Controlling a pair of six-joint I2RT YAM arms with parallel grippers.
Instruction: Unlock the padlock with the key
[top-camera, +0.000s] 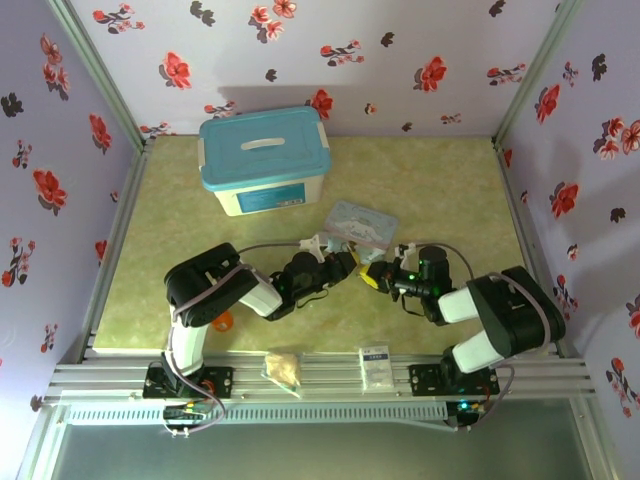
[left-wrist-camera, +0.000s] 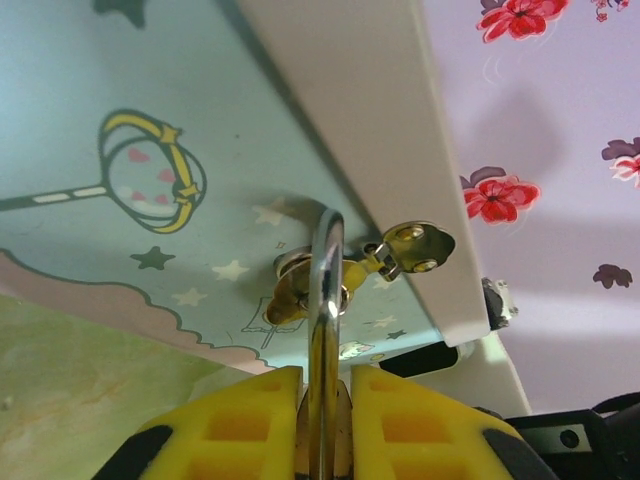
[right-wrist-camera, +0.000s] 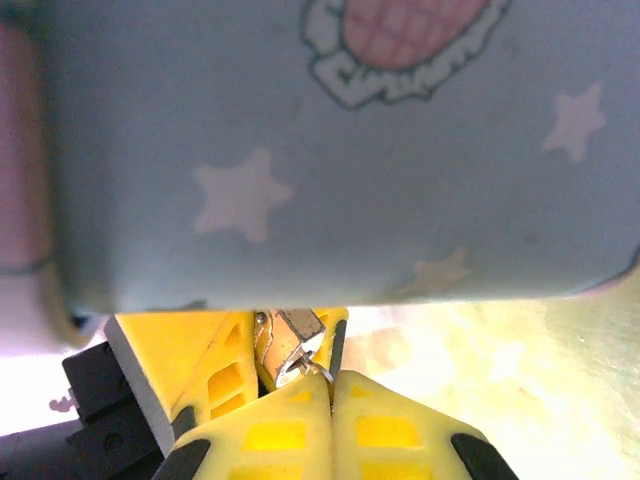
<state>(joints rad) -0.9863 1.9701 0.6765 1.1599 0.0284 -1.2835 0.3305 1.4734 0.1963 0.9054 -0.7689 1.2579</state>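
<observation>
- Brass-gold, tiny padlock (left-wrist-camera: 328, 290) with a thin silvery shackle stands upright in the left gripper (left-wrist-camera: 325, 378), whose yellow fingers are clenched on it from both sides.
- Its shackle loop rises just in front of the pale blue cartoon-printed tin (left-wrist-camera: 150, 120).
- Yellow fingers of the right gripper (right-wrist-camera: 330, 385) are pressed together, pinching the very small, thin metallic key (right-wrist-camera: 298, 345) at their tips.
- That key lies just beside the padlock's brass body, under the tin's edge; contact cannot be told.
- Both grippers meet beside the tin, mid-way across the mottled green table (top-camera: 450, 200).
</observation>
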